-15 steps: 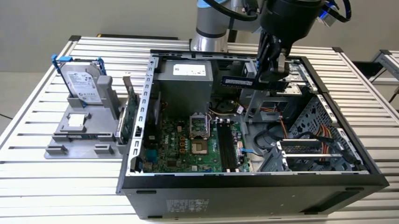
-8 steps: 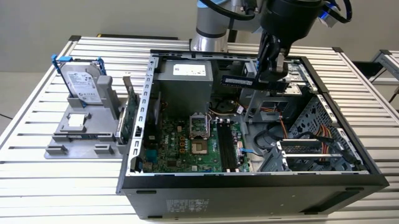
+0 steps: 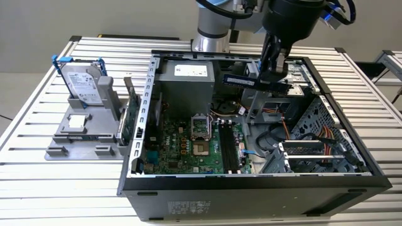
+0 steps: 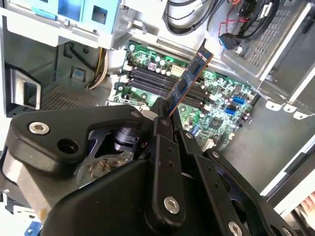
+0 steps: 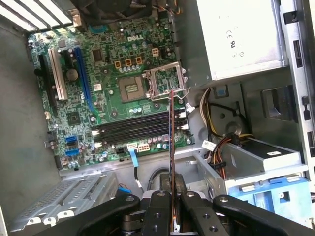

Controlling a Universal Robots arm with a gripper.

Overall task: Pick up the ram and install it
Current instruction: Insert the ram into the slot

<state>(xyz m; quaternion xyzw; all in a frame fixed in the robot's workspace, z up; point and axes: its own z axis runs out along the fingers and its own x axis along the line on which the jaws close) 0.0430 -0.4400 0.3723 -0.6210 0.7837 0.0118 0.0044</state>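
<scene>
My gripper hangs over the back right of the open computer case and is shut on the ram, a long dark stick held level above the case's interior. In the second wrist view the ram sticks out from between the black fingers, tilted over the green motherboard. The first wrist view sees the ram edge-on as a thin line rising from the gripper, crossing over the black memory slots. In the exterior view those memory slots lie well below and in front of the ram.
A grey power supply fills the case's back left corner. The CPU socket sits beside the slots, with cables and a metal drive cage at the exterior view's right. A silver hard drive with blue rails stands in a grey fixture outside the case.
</scene>
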